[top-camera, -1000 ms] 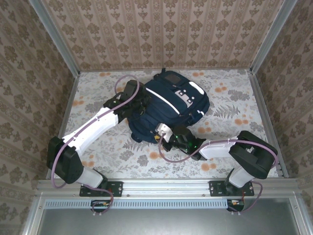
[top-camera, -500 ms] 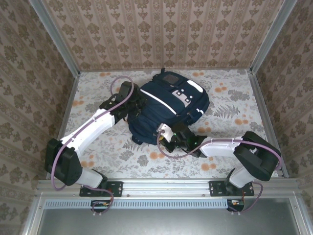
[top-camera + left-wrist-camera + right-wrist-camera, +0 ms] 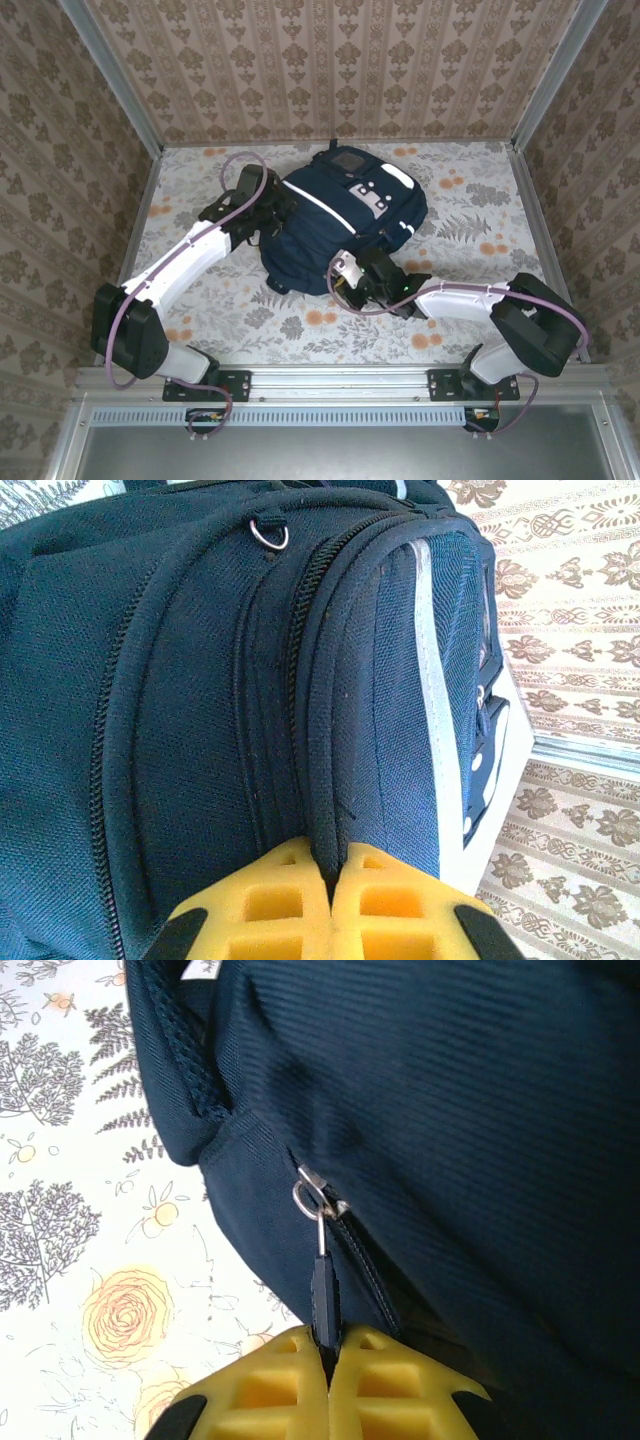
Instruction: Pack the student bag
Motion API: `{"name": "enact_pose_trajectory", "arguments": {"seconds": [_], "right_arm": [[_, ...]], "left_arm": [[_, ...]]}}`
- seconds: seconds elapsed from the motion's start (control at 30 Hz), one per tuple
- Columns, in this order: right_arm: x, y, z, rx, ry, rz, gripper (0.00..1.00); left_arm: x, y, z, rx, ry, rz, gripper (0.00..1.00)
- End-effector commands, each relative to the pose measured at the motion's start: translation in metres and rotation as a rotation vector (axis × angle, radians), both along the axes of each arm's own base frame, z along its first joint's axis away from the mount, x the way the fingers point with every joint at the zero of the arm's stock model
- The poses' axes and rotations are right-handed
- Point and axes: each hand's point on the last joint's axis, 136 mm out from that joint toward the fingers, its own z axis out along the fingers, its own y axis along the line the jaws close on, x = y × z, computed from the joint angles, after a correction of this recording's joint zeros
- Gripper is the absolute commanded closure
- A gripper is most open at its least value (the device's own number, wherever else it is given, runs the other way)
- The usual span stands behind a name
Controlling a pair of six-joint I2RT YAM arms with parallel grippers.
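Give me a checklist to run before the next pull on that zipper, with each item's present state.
1. Right hand shut on the zipper pull: ok.
2. Left hand pinching a seam of the student bag to brace it: ok.
3. Pull hanging straight from the slider, not twisted: ok.
4. Zipper track beyond the slider free of caught fabric: cannot tell, a fold of fabric hides it.
5. Bag lying fully on the table, its top end at the back edge by the wall: ok.
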Motion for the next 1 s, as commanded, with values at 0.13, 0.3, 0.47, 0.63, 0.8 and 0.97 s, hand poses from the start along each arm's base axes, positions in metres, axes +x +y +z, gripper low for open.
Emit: {"name": "enact_pose_trajectory", "arguments": {"seconds": [0.13,0.3,0.47,0.63,0.8,0.97], "right_arm": [[0.004,-0.041,-0.021,-0.091,0.121,-0.165,1.0],[-0.005,-0.024,-0.007,0.019,0.154,-0.111,1.0],[-0.009,-0.013,0.021,0.108,0.144,-0.081,1.0],[-0.012,-0.011,0.031,0.139,0.152,-0.072,1.0],[-0.014,-0.011,0.028,0.131,0.158,-0.063,1.0],[-0.014,-0.012,0.022,0.113,0.168,-0.063,1.0]], "left_arm": [[0.022,0.038,0.053,0.046,-0.187,0.064,1.0],[0.009,0.03,0.039,0.084,-0.156,-0.057,0.63],[-0.042,0.053,-0.001,0.107,-0.043,-0.059,0.5],[-0.086,0.069,-0.046,0.062,0.057,-0.02,0.5],[-0.102,0.059,-0.089,0.037,0.14,-0.019,0.49],[-0.103,0.042,-0.107,0.045,0.185,-0.047,0.51]]}}
